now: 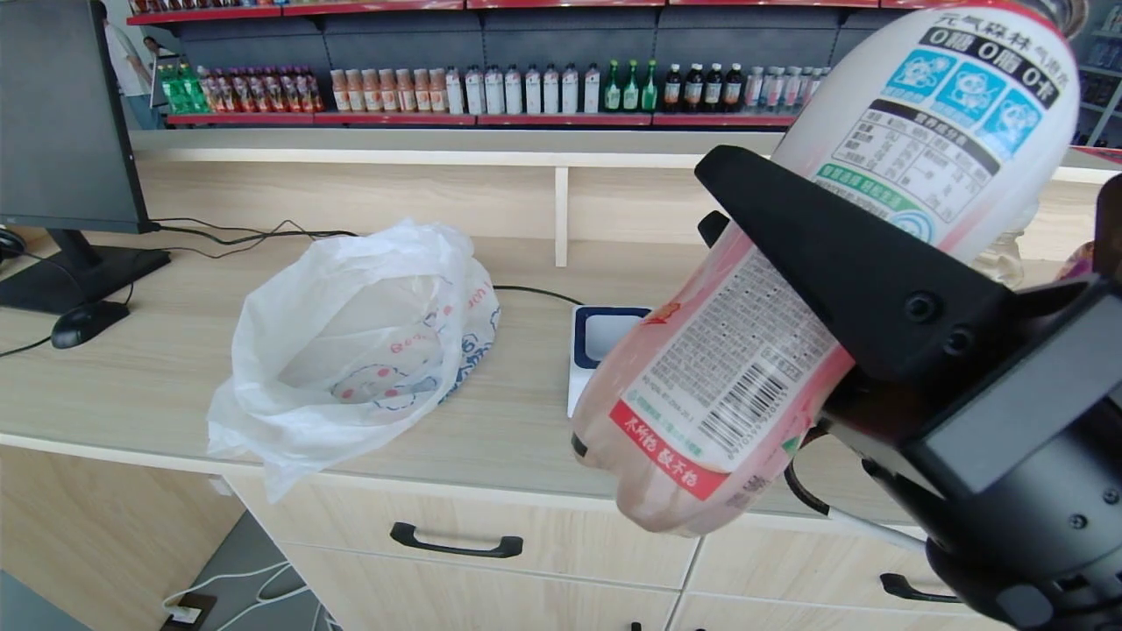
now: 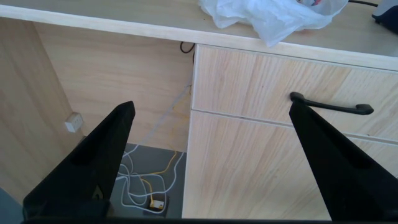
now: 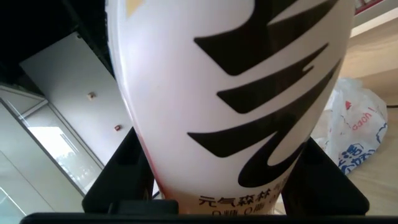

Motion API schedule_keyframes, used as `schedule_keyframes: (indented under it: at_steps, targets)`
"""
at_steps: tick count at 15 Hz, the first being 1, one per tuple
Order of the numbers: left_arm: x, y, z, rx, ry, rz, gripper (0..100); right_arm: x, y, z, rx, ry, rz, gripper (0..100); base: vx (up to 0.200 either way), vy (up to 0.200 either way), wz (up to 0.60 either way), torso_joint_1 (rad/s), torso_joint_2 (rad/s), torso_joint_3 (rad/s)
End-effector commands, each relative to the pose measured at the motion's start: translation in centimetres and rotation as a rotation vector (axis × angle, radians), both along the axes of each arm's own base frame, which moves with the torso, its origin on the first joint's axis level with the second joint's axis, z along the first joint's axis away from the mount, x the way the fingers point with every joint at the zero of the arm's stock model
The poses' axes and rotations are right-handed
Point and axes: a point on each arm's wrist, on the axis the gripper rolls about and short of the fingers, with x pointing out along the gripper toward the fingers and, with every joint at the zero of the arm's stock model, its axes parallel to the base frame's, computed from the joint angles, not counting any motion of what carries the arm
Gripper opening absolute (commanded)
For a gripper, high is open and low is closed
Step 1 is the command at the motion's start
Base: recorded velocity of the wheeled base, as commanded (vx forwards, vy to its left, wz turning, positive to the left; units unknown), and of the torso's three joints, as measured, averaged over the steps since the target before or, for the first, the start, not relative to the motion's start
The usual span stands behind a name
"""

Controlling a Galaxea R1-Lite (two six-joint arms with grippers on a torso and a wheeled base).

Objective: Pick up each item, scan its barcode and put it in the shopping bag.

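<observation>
Bottle [image 1: 745, 350]: clamped in right gripper [image 1: 719, 197] above scanner [image 1: 605, 337], barcode probably needs turning downward; left gripper [image 2: 211, 106] spread, empty.

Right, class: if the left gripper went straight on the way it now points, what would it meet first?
Most likely the wooden drawer front under the counter. The open left gripper faces it, to one side of the black handle. How far off it is remains unclear.
</observation>
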Motion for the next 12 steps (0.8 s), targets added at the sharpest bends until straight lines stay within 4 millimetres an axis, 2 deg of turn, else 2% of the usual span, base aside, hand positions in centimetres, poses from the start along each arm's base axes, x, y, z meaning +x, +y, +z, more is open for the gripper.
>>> schedule_keyframes:
  at_steps: [1, 6, 12]
  targets:
    - [0.0, 0.0, 0.0, 0.000, 0.001, 0.001, 100, 0.0, 0.1, -0.1, -0.002, 0.002, 0.001, 0, 0.000, 0.000, 0.00, 0.000, 0.00, 0.000]
    - [0.0, 0.0, 0.0, 0.000, -0.001, 0.001, 100, 0.1, 0.2, 0.0, 0.000, -0.001, 0.000, 0, 0.000, 0.000, 0.00, 0.000, 0.00, 0.000]
    - [0.0, 0.0, 0.0, 0.000, 0.001, 0.001, 100, 0.3, 0.7, 1.2, 0.012, -0.053, -0.032, 0, 0.000, 0.000, 0.00, 0.000, 0.00, 0.000]
